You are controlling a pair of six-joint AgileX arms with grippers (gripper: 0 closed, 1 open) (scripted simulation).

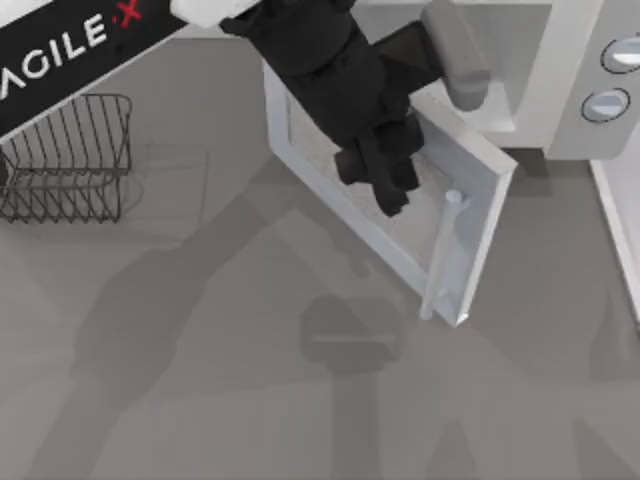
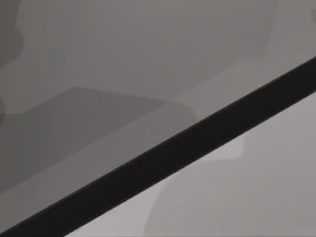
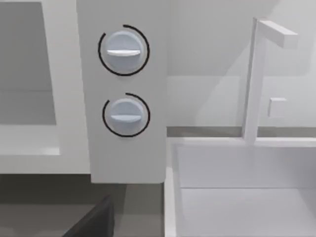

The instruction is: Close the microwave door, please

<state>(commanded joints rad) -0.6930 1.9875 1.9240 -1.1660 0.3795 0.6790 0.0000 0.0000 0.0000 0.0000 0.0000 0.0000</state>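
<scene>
Microwave door point(image 1: 395, 215) is found swung wide open over the grey table point(image 1: 200, 400), hinged at its left edge near the top view's upper centre and angled out toward the lower right, its free edge well clear of the microwave body point(image 1: 545, 90). Nearest the front of the table, the pale bar handle point(image 1: 445, 255) is seen running along the door's free edge, standing off the white frame on short posts. Behind it, the greyish mesh window point(image 1: 400, 225) is partly covered by the left arm, which reaches down from the upper left across the panel. The left gripper point(image 1: 385, 180) is placed over the window, just beside the handle but apart from it; whether its fingers are apart or together cannot be told, and contact with the panel cannot be confirmed. In the left wrist view, a dark diagonal band point(image 2: 163, 158) is recorded between pale grey surfaces, and nothing further can be identified there. At the left side of the table, a dark wire rack point(image 1: 70, 160) is noted, well apart from the door. Farther back, at the upper right, the control panel point(image 3: 123, 98) is seen with two round knobs, an upper knob point(image 3: 123, 49) and a lower knob point(image 3: 125, 114), beside the open cavity point(image 3: 24, 74). To the right of the microwave, a white sink point(image 3: 247, 192) with a thin white faucet point(image 3: 254, 79) is observed.
</scene>
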